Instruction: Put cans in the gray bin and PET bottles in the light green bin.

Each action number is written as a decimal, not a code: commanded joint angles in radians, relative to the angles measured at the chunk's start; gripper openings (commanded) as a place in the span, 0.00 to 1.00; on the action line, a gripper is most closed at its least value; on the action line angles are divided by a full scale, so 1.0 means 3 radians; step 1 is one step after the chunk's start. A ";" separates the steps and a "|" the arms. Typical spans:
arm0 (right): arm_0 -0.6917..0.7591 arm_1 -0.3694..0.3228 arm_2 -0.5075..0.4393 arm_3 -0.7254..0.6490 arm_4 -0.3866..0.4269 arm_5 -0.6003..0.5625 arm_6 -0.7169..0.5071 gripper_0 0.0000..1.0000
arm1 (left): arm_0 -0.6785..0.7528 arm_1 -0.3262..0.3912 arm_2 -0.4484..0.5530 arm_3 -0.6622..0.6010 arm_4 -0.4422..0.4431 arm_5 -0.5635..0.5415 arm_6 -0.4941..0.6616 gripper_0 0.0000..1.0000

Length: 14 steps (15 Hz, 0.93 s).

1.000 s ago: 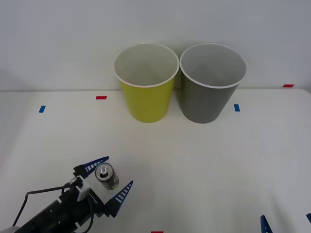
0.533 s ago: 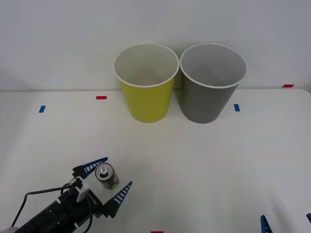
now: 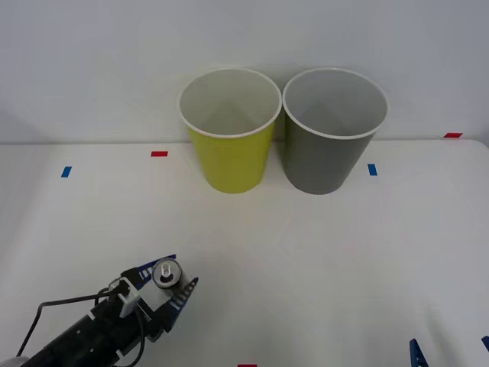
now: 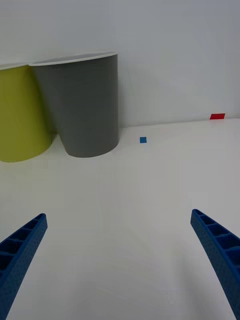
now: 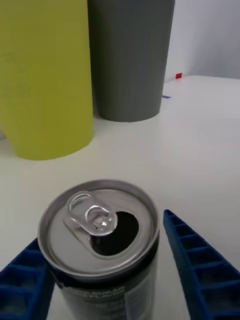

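Left gripper (image 3: pixel 165 284) is low over the near-left part of the table (image 3: pixel 321 260), its two blue ribbed fingers (image 5: pixel 200 270) drawn in around the can (image 3: pixel 166 274). The can stands upright between them, silver top up, pull-tab raised off an open mouth; in the left wrist view (image 5: pixel 102 235) one finger sits right against the can's side and the other is just off its opposite flank. Contact looks made on one side only, with a gap still showing at the right finger, so the can is not clamped yet; the fingers are still closing. Black cabling and the arm body trail back from the gripper toward the near edge.

Right gripper (image 4: pixel 120 265): fingers spread wide apart, nothing between them, hovering over bare table at the near-right corner; its blue tips (image 3: pixel 416 353) just show at the bottom of the front view.

Farther out from the left gripper, ahead and slightly to its right, stands the light green bin (image 3: pixel 230 130), upright, white rim, white inside. Just beside it on the right, rims close or touching, stands the gray bin (image 3: pixel 333 130), upright, pale inside. Both are well apart from the can.

Beyond and around the bins: small tape marks on the table, red (image 3: pixel 159 154) and blue (image 3: pixel 66 171) to the left, blue (image 3: pixel 372 169) and red (image 3: pixel 452 135) to the right.
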<state>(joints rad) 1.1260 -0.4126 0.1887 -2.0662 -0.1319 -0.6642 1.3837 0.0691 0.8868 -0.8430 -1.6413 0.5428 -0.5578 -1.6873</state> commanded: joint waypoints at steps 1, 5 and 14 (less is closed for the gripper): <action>0.0000 0.0000 0.0000 0.0000 0.0000 0.0000 0.0000 1.00 | -0.0005 -0.0006 0.0003 0.0000 -0.0014 -0.0038 -0.0005 0.00; 0.0000 0.0000 0.0000 0.0000 0.0000 0.0000 0.0000 1.00 | -0.0005 -0.0026 0.0003 0.0000 -0.0025 -0.0032 -0.0005 0.00; 0.0000 0.0000 0.0000 0.0000 0.0000 0.0000 0.0000 1.00 | 0.0010 0.0127 0.0003 -0.0450 0.0001 -0.0124 0.0010 0.00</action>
<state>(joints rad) 1.1259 -0.4126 0.1887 -2.0663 -0.1319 -0.6642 1.3836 0.0715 0.9119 -0.8422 -1.7465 0.5398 -0.5948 -1.6855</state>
